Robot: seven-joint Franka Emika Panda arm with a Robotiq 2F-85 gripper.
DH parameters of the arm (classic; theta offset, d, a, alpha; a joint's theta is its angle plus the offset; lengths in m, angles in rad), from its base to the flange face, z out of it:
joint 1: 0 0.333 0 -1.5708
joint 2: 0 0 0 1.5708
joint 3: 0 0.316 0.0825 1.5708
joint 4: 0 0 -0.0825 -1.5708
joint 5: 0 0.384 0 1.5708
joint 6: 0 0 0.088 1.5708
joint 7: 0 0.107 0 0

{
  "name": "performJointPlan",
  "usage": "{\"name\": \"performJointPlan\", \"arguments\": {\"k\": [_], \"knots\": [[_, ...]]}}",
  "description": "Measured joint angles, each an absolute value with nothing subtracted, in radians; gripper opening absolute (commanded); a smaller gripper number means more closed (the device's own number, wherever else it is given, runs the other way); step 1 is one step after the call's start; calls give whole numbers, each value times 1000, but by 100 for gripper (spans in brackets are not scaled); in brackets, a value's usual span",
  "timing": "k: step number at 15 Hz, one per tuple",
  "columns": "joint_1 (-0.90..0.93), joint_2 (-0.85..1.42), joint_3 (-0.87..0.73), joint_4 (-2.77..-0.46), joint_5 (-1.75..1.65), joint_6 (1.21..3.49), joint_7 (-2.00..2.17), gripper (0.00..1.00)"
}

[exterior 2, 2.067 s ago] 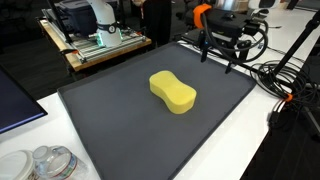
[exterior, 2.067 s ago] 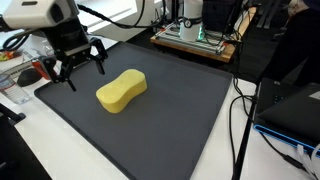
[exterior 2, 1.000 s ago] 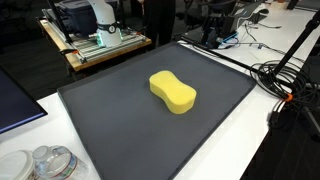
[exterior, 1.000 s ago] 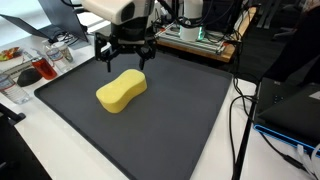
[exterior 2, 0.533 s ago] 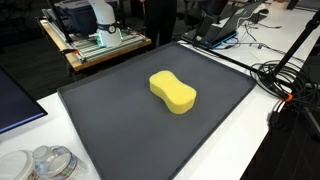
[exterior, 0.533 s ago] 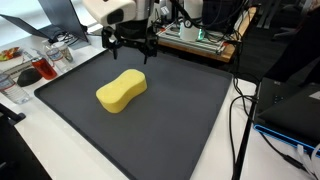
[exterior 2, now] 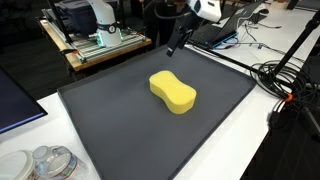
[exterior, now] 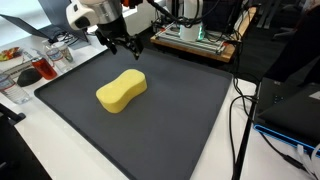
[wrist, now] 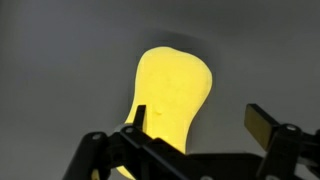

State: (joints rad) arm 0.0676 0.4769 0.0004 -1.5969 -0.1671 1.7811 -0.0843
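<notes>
Now, tool (exterior: pixel 125 47): fully open, empty, high up.
Sponge (wrist: pixel 172 90): below tool, nearer one finger.
Risk: dropping off-centre, a finger could squash or shove it.

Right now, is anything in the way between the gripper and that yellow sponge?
Nothing visible is. The open gripper hangs in the air above the far part of the black mat. The yellow sponge lies alone near the mat's middle, with only bare mat between them.
</notes>
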Motion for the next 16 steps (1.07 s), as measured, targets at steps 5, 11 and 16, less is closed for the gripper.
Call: {"name": "performJointPlan", "arguments": {"k": [5,11,16], "knots": [[-44,477,0,-1685,41,1896,-94,100],[-44,482,0,-1690,46,1909,-99,100],[-61,517,0,-1717,56,1998,-158,100]]}}
